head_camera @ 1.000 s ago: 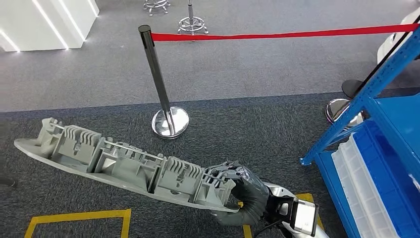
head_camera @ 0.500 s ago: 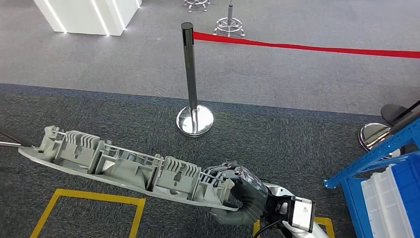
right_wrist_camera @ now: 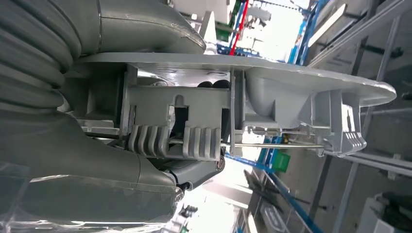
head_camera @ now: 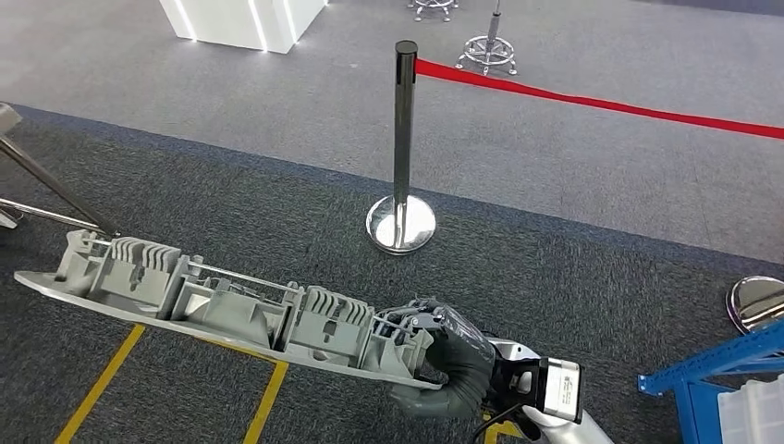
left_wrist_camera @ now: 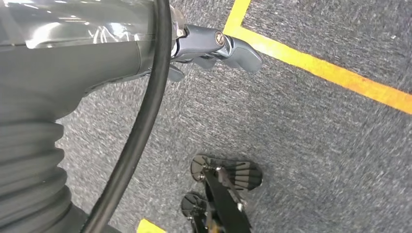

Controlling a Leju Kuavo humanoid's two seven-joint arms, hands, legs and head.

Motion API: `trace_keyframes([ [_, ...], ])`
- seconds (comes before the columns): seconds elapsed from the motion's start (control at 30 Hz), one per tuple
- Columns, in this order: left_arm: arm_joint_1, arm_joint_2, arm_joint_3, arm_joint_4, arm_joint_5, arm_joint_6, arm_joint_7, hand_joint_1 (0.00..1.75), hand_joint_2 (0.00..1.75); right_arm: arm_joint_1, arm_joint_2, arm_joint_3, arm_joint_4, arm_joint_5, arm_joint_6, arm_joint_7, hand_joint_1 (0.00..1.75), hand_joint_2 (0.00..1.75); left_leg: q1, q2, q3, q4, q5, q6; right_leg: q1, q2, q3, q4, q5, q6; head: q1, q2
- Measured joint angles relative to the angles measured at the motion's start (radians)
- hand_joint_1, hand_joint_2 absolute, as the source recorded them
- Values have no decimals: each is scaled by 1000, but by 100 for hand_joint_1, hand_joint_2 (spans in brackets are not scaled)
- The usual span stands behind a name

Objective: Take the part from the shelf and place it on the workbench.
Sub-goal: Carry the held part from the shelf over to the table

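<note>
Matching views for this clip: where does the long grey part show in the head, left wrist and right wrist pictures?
Head view: the grey part stretches from the left edge to lower centre, one end gripped by the right hand.
Left wrist view: not in it; carpet and yellow floor line.
Right wrist view: the part spans the middle, beside the hand.
Shared landmark: the yellow floor line, in the head and left wrist views.

Right hand (head_camera: 444, 356) grips one end of long grey ribbed part (head_camera: 222, 310), held level above dark carpet floor (head_camera: 573, 287). Chrome stanchion post (head_camera: 402, 153) with red rope (head_camera: 592, 102) beyond. Blue shelf (head_camera: 716, 379) corner at right edge. Yellow floor tape (head_camera: 268, 402).
</note>
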Motion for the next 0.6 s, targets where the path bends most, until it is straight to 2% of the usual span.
trace_keyframes([
  [0.03, -1, 0, 2, 0, 2, -1, 0, 0, 175, 0, 1, 0, 0, -1, 1, 0, 175, 175, -6, 10, 9, -22, 2, 7, 0, -8, 2, -1, -2, 5, 0, 0],
  [0.1, 1, 3, 8, 0, 9, -4, 0, 0, 175, 0, 4, 1, 0, -2, 5, 0, 175, 175, -12, -5, 10, -30, 3, 19, -1, -23, 7, -5, -4, 15, 0, 0],
  [0.13, 4, 4, 11, 0, 11, -6, 0, 0, 175, 0, 6, 3, 0, -2, 6, 0, 175, 175, -10, -15, 15, -39, 6, 24, -3, -19, 10, -4, -7, 21, 1, 0],
  [0.17, 5, 5, 13, 0, 12, -7, 0, 0, 175, 0, 7, 4, 0, -2, 8, -1, 175, 175, -8, -25, 23, -48, 11, 29, -5, -1, 7, 8, -17, 25, 1, 0],
  [0.2, 4, 5, 14, 0, 12, -9, -1, 0, 175, 1, 8, 5, 0, -3, 9, -2, 175, 175, -4, -36, 30, -57, 15, 34, -6, 24, -6, 39, -35, 29, 2, 0],
  [0.23, 3, 5, 14, 0, 12, -10, -1, 0, 175, 2, 8, 6, -1, -4, 9, -4, 175, 175, -2, -46, 33, -61, 18, 38, -9, 54, -33, 93, -62, 30, 4, 0],
  [0.27, 0, 5, 15, 0, 13, -12, -2, 0, 175, 4, 8, 6, -1, -4, 10, -5, 175, 175, -2, -57, 34, -62, 18, 41, -9, 74, -69, 159, -93, 31, 5, 0],
  [0.3, -2, 5, 16, 0, 14, -13, -4, 0, 175, 7, 8, 7, -1, -5, 10, -6, 175, 175, -2, -70, 34, -62, 18, 42, -9, 82, -106, 222, -114, 32, 6, 0],
  [0.33, -3, 5, 18, 0, 16, -15, -6, 0, 175, 11, 7, 8, -1, -5, 11, -7, 175, 175, -2, -83, 34, -60, 17, 43, -10, 85, -133, 263, -119, 33, 7, 0],
  [0.37, -2, 4, 20, 0, 19, -16, -9, 0, 175, 13, 7, 8, -1, -5, 11, -7, 175, 175, -2, -97, 35, -58, 15, 42, -10, 87, -142, 265, -102, 34, 7, 0],
  [0.4, -1, 4, 22, 0, 21, -17, -11, 0, 175, 16, 7, 9, -1, -5, 12, -6, 175, 175, -1, -111, 36, -54, 13, 40, -11, 89, -133, 230, -68, 34, 8, 0],
  [0.43, -1, 3, 23, 0, 23, -18, -14, 0, 175, 17, 6, 10, -1, -5, 13, -6, 175, 175, 0, -124, 36, -49, 9, 38, -13, 99, -107, 166, -24, 34, 8, 0],
  [0.47, -1, 2, 25, 0, 25, -18, -15, 0, 175, 17, 6, 11, -1, -5, 14, -6, 175, 175, 0, -137, 35, -42, 5, 33, -15, 120, -80, 99, 7, 33, 9, 0],
  [0.5, -2, 1, 27, 0, 25, -17, -16, 0, 175, 18, 6, 11, -2, -5, 14, -6, 175, 175, 0, -149, 31, -36, 1, 28, -18, 137, -58, 49, 27, 32, 9, 0],
  [0.57, -2, 0, 30, 0, 25, -15, -14, 0, 175, 18, 6, 12, -3, -6, 16, -5, 175, 175, 2, -168, 24, -29, -2, 17, -17, 155, -43, 11, 30, 27, 10, 0],
  [0.6, -1, -1, 32, 0, 25, -15, -12, 0, 175, 18, 6, 12, -4, -6, 16, -4, 175, 175, 4, -177, 21, -30, -2, 11, -15, 145, -42, 9, 30, 22, 10, 0],
])
